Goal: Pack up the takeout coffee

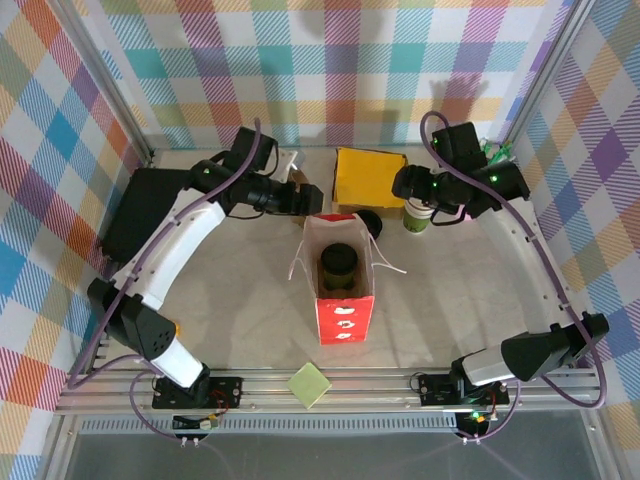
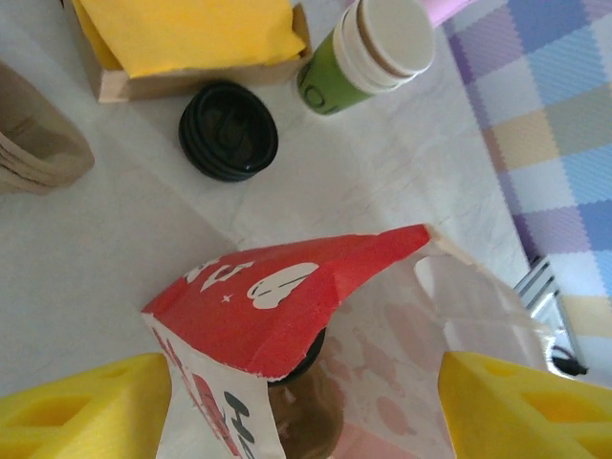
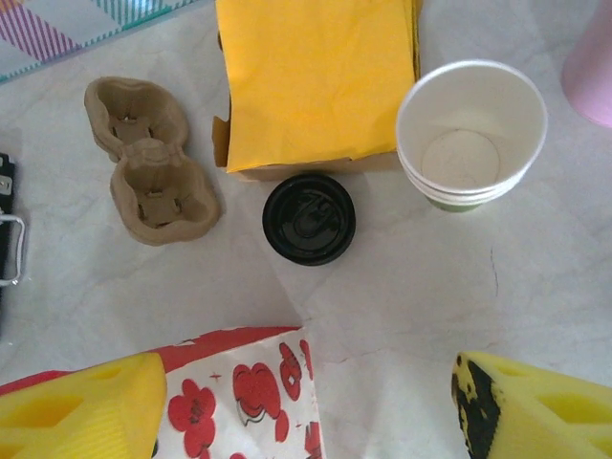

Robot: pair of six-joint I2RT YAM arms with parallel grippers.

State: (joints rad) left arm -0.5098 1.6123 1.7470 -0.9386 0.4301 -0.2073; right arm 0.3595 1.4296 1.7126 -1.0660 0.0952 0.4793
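Observation:
The takeout coffee (image 1: 338, 266), a green cup with a black lid, stands upright inside the open red paper bag (image 1: 343, 318) at the table's middle. In the left wrist view a dark arc of its lid (image 2: 313, 363) shows under the bag's folded red wall (image 2: 287, 301). My left gripper (image 1: 308, 198) hangs open just behind the bag's mouth; its yellow fingers (image 2: 86, 406) straddle the bag's top (image 2: 306, 421). My right gripper (image 1: 403, 186) is open above the back right. One of its fingers (image 3: 76, 411) overlaps the bag's flowered corner (image 3: 239, 402), the other stands over bare table.
Behind the bag are a box of yellow napkins (image 1: 368, 176), a loose black lid (image 3: 309, 218), a stack of lidless green cups (image 3: 471, 129), a brown pulp cup carrier (image 3: 148, 158) and a pink cup (image 3: 595, 67). A green pad (image 1: 309, 384) lies at the front edge, a black case (image 1: 140, 205) at left.

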